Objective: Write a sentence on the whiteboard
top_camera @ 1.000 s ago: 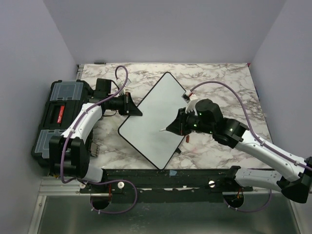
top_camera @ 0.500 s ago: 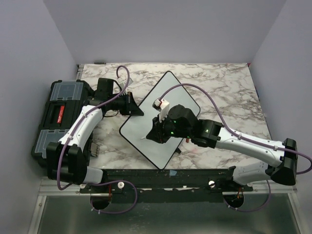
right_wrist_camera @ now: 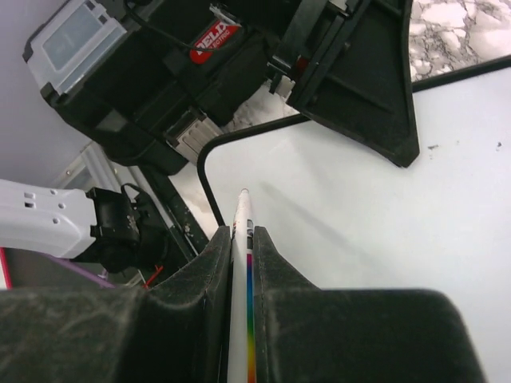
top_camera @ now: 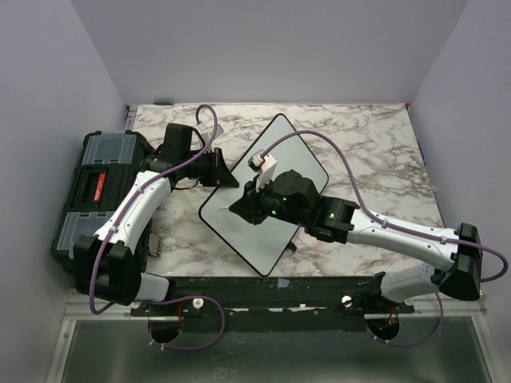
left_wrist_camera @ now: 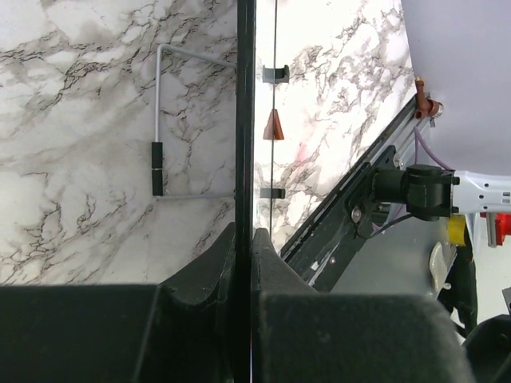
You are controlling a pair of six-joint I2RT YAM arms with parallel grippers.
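1. The whiteboard [top_camera: 257,246] is held at a tilt above the marble table [top_camera: 375,136]. In the top view it sits at centre frame, turned like a diamond. No sentence shows on it yet.
2. The left gripper [top_camera: 223,177] is clenched on the board's upper-left edge. Its wrist view shows the thin black frame edge-on between the jaws.
3. The right gripper [top_camera: 239,209] is clamped on a slim white marker [right_wrist_camera: 242,211]. The tip pokes out past the fingers, over the board's left corner. The tip is not touching the board.
4. The board looks thin, stiff and light, with a slick face. It would likely shift under pen pressure. Holding it by the frame, clear of the writing area, seems the right place.
5. The marker looks light and smooth, so it may twist or slide in the jaws. A firm hold on the barrel and a light touch on the board should serve.
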